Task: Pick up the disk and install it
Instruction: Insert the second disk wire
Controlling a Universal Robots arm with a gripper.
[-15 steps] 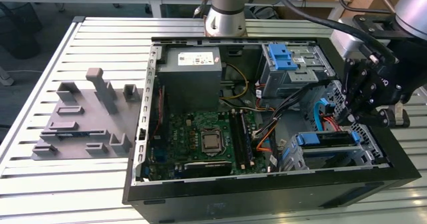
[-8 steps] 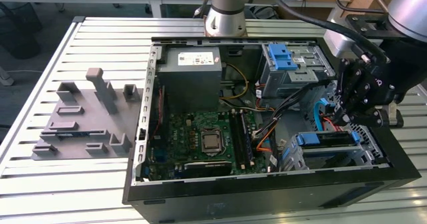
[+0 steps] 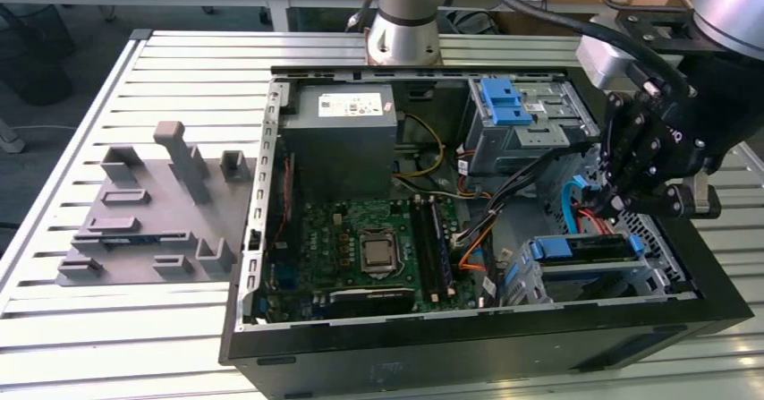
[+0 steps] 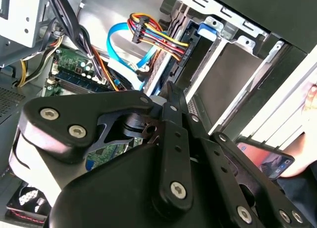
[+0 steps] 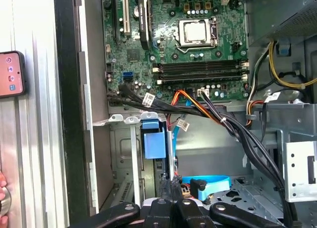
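The disk (image 3: 581, 248), dark with a bright blue frame, sits inside the lower drive cage at the open computer case's corner, on the exterior view's right. In the first wrist view its blue frame end (image 5: 152, 145) shows in the bay. The second wrist view shows its grey face (image 4: 232, 75) within the cage. My gripper (image 3: 623, 205) hangs just above and behind that cage, over a blue cable. Its fingers (image 5: 173, 201) are pressed together with nothing between them, a short way off the disk.
The case holds a motherboard (image 3: 358, 248), a grey power supply (image 3: 346, 118) and an upper cage with a blue latch (image 3: 506, 100). Cable bundles (image 5: 208, 109) cross near the bay. A grey fixture block (image 3: 156, 212) lies on the slatted table. A hand is near a phone (image 5: 11, 74) outside the case.
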